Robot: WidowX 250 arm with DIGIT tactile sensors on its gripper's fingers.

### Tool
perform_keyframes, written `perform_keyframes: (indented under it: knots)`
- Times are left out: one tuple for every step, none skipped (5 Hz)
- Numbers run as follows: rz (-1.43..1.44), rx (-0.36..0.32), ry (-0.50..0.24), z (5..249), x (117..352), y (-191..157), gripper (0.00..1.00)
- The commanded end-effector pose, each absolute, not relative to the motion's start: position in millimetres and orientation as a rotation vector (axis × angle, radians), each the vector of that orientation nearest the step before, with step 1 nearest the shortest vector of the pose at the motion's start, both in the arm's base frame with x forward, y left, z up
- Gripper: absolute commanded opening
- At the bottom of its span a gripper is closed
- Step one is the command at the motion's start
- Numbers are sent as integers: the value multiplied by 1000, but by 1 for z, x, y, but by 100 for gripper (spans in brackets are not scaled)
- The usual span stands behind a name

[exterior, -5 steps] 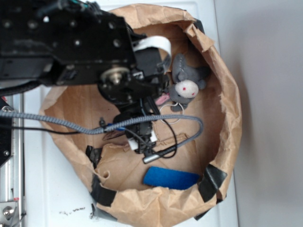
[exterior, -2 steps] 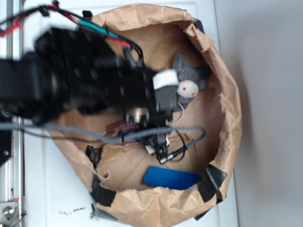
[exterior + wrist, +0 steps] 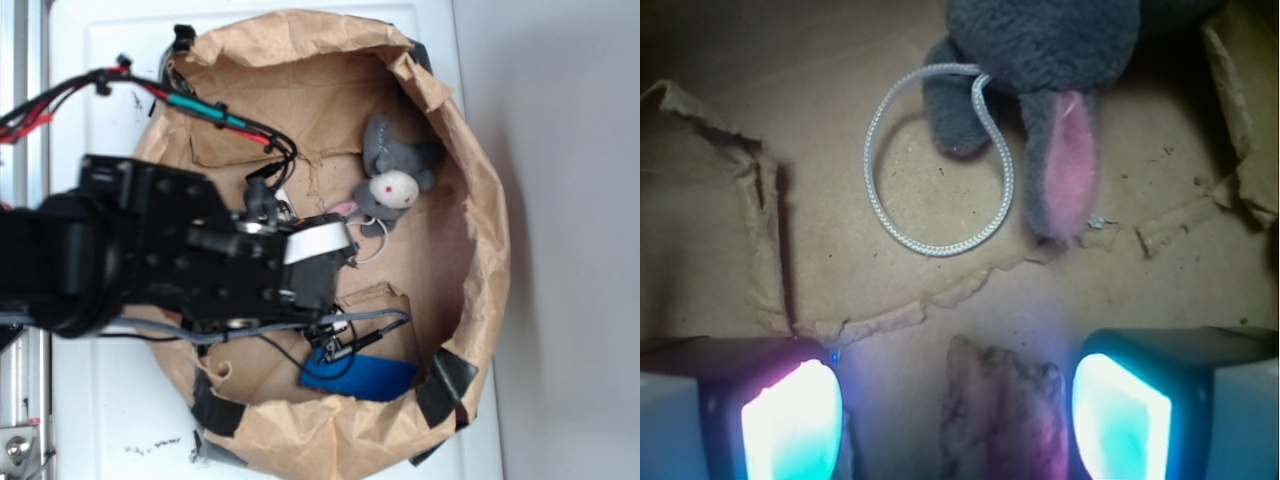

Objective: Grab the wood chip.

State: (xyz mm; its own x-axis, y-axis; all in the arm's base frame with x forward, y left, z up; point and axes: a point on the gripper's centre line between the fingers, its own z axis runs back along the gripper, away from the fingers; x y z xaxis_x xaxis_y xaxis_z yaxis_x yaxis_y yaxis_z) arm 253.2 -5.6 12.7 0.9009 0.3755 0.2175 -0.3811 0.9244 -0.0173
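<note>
Spread fingers [image 3: 790, 420] flanking, not touching, rough grainy wood chip [image 3: 1000, 410] with jagged top and lower end cut off, below fuzzy grey plush toy [image 3: 1040, 50].

no readable text, no labels, no brands, no numbers, no signs anywhere

a grey plush toy [image 3: 393, 175] and a blue sponge [image 3: 372, 378] lie well apart in a brown paper bin [image 3: 490, 250]

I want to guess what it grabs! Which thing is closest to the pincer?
The wood chip: it lies between the open pincer's glowing fingertips. The grey plush toy and blue sponge sit farther off.
</note>
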Motion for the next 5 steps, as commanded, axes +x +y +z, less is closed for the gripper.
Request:
perform_keyframes:
  knots:
    - [329, 73, -197, 2, 241, -9, 96]
    - [339, 54, -202, 7, 241, -8, 0]
    - [350, 46, -208, 14, 244, -9, 0]
    - [351, 43, -207, 18, 246, -9, 0]
    - [355, 50, -215, 22, 250, -9, 0]
